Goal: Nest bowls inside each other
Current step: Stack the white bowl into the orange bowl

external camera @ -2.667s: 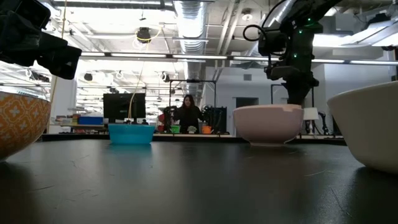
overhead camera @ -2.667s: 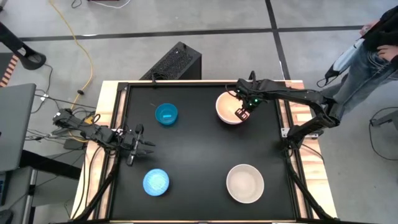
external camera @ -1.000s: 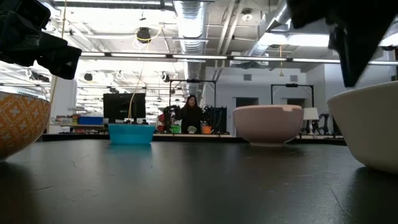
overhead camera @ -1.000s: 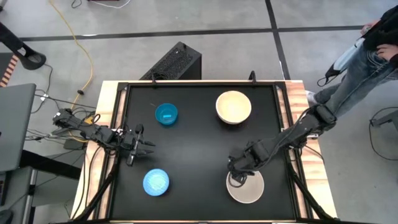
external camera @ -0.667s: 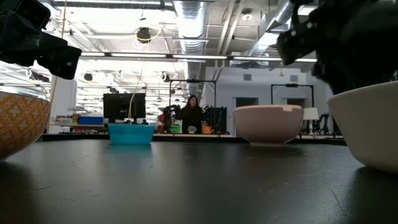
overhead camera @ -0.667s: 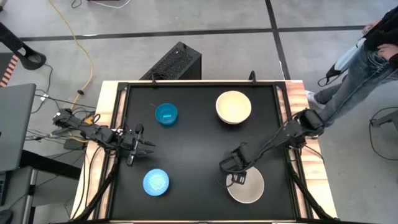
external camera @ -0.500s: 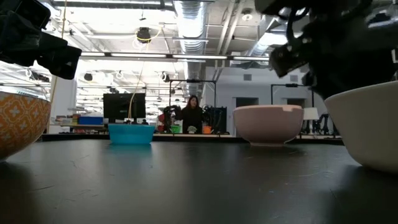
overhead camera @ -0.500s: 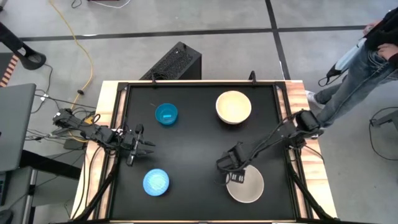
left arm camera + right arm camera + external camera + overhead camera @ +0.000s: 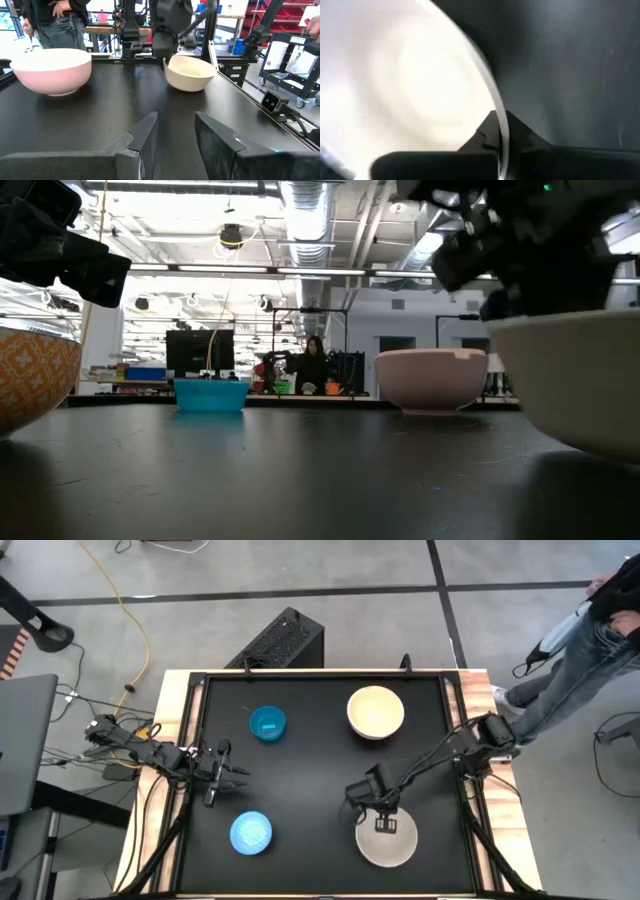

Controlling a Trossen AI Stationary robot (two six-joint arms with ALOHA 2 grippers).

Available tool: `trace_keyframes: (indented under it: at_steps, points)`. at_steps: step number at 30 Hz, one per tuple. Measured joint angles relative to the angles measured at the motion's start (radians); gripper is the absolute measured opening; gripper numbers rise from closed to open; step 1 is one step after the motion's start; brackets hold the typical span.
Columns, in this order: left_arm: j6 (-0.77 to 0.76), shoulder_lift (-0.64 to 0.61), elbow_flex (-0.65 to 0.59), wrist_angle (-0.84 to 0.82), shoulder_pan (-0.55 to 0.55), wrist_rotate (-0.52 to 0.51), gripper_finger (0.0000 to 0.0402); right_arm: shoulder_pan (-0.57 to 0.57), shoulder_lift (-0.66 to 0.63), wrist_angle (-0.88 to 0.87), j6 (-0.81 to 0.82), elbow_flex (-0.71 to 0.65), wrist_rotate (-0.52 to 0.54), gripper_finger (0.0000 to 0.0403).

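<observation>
The white bowl [image 9: 390, 840] sits near the table's front right, with my right gripper [image 9: 372, 808] shut on its far-left rim. A pale pink bowl [image 9: 376, 712] stands at the far right and shows its pink side in the left wrist view [image 9: 52, 70]. One blue bowl [image 9: 267, 724] stands at the far left and another [image 9: 251, 833] at the near left. My left gripper [image 9: 175, 132] waits open at the table's left edge [image 9: 235, 772], pointing level across the table. My right gripper holds the white bowl's rim [image 9: 499, 127] with one finger [image 9: 487, 132] inside the bowl and the other [image 9: 522, 137] outside. The fingers come from above, pointing down. Whether the bowl's base rests on the table, I cannot tell.
A person [image 9: 600, 620] stands beyond the table's right far corner. A black box [image 9: 282, 640] lies on the floor past the far edge. The black tabletop [image 9: 320, 780] between the bowls is bare.
My right gripper has come down and gone toward the table's front, rolling as it went, and has taken hold of the white bowl's rim. The white bowl has shifted a little toward the table's left.
</observation>
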Motion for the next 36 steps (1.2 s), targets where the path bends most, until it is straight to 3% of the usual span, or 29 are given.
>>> trace_keyframes:
  at_steps: [9,14,19,28,36]
  points:
    - [0.000,0.000,0.000,0.000,0.000,0.000,0.0118,-0.148,-0.211,0.001,0.004,-0.001,0.018,0.0007]
    - [0.000,0.000,0.000,0.000,0.000,0.000,0.0118,-0.297,-0.338,0.009,-0.008,-0.001,0.097,0.0006]
    - [0.000,0.000,0.000,0.000,0.000,0.000,0.0118,-0.480,-0.424,0.052,-0.066,-0.001,0.098,0.0006]
    - [0.000,0.000,0.000,0.000,0.000,0.000,0.0118,-0.827,-0.424,0.072,-0.066,-0.001,0.119,0.0006]
    - [0.000,0.000,0.000,0.000,0.000,0.000,0.0118,-1.012,-0.366,0.077,-0.086,-0.001,0.109,0.0006]
